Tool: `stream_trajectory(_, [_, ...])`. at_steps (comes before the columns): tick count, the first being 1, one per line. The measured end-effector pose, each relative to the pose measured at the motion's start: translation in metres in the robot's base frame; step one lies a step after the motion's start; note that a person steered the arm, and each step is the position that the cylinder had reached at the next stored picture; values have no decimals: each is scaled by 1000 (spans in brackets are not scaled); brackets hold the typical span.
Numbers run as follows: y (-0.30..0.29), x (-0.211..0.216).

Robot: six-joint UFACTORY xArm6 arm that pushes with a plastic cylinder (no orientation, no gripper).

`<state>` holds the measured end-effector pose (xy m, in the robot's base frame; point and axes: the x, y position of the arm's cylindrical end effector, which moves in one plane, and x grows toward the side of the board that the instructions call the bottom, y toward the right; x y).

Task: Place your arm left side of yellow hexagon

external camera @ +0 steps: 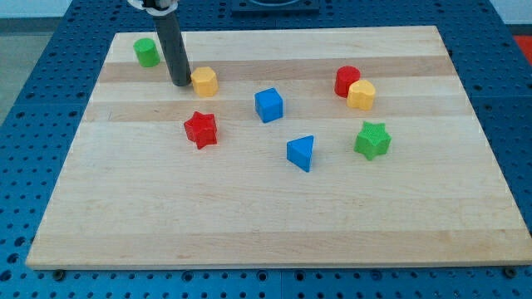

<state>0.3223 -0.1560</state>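
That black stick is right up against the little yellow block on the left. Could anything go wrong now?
Possibly. My tip sits just left of the yellow hexagon; any drift toward the view's right would likely shove it out of place. A push downward could carry it into the red star. Swinging back left, the rod might clip the green cylinder.

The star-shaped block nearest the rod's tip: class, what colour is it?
Red: the red star, in the camera view, lies below my tip.
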Motion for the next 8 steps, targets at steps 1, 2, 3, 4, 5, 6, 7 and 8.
stream_trajectory(1, [0,1])
stream_trajectory(2, [0,1])
stream_trajectory(3, [-3,1])
stream_trajectory(4, [-13,1])
stream_trajectory(5, [-26,1])
stream_trajectory(6, [-30,1])
stream_trajectory(7, [-33,1])
stream_trajectory(8, [-35,1])
